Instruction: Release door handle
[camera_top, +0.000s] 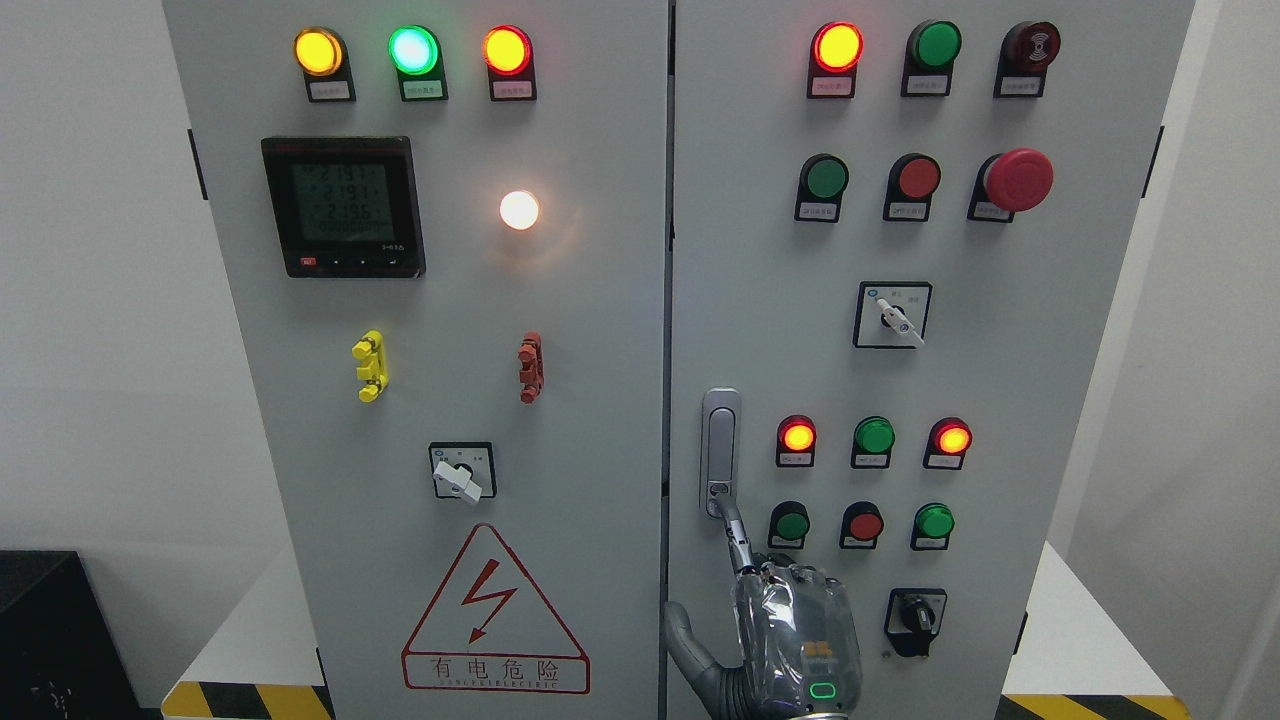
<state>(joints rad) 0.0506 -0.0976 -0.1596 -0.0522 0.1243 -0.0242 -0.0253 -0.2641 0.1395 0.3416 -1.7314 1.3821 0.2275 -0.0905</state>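
Note:
The silver door handle (720, 445) stands upright on the left edge of the grey cabinet's right door (1000, 400). My right hand (748, 565) comes up from the bottom edge just right of the middle. Its index finger (733, 530) is stretched out, with the tip touching the lock at the handle's lower end. The thumb (685, 640) sticks out to the left, over the gap between the doors. The other fingers are curled under at the knuckles. Nothing is grasped. The left arm is out of view.
Both doors are closed. Lit and unlit push buttons (865, 523) crowd the door just right of my hand, with a black rotary switch (915, 620) lower right. The left door (450, 400) carries a meter, lamps and a warning triangle (492, 615). Hazard tape marks the floor.

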